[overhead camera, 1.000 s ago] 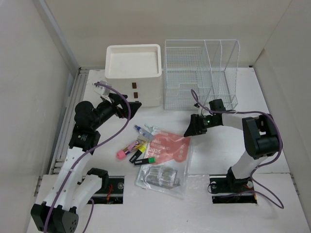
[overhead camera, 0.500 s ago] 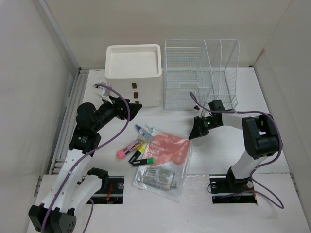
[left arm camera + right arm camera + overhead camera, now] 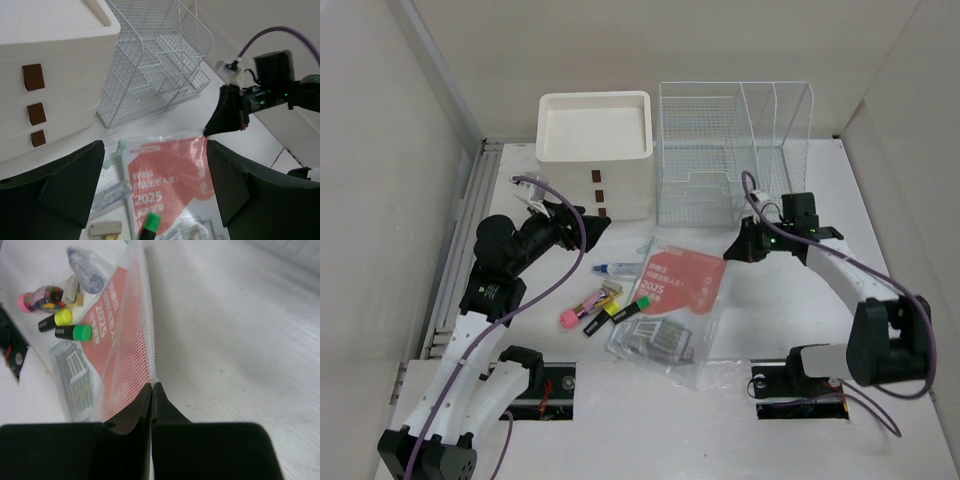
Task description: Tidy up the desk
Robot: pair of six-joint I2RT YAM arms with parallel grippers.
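top view: right gripper (image 3: 738, 250) just clamped the mesh pouch (image 3: 678, 290) corner and dragged it its way over the desk (image 3: 790, 310) (so tidying has started)
left wrist: left gripper (image 3: 155, 200) wide open, pouch just ahead
right wrist: jaws pinched on the pouch edge, filing it probably comes next

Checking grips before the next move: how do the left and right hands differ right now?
The left hand is open and empty; the right hand is shut on a corner of the pouch. The left hand hangs in front of the drawer unit; the right hand is in front of the rack. Both are black and point toward the middle of the desk.
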